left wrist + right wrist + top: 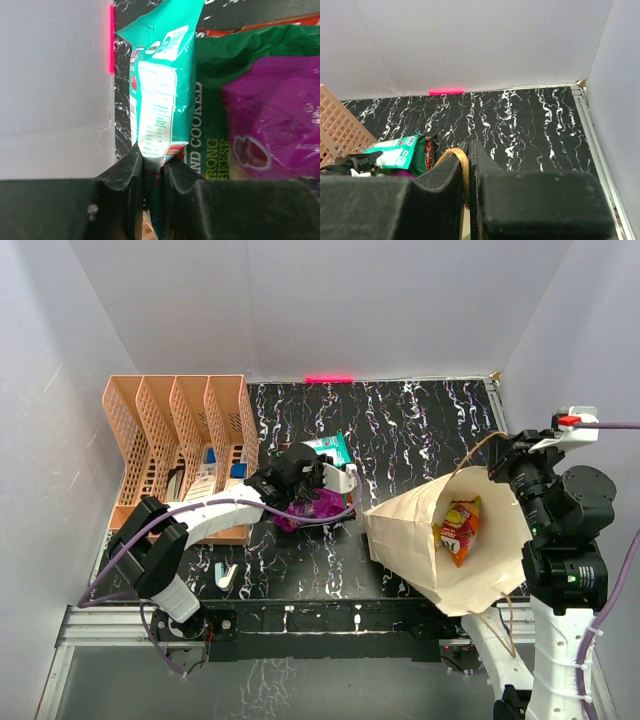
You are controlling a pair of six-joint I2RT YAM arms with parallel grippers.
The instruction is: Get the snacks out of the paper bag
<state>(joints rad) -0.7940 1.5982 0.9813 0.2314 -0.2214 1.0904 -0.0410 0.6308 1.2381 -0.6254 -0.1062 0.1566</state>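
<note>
My left gripper [328,466] is shut on the lower end of a light green snack packet [160,85] and holds it just over the other snacks, left of the bag. Under it lie a dark green packet [212,95], a shiny purple packet [320,506] and a red one [250,27]. The cream paper bag [420,540] lies tilted with its mouth open. An orange-red-yellow packet [461,528] is inside. My right gripper [507,454] is shut on the bag's brown cord handle [461,161] at the rim.
A peach lattice file rack [180,435] with stationery stands at the back left, close to my left arm. A small white piece [226,575] lies near the front left. White walls enclose the black marbled table [420,430] at the back and sides.
</note>
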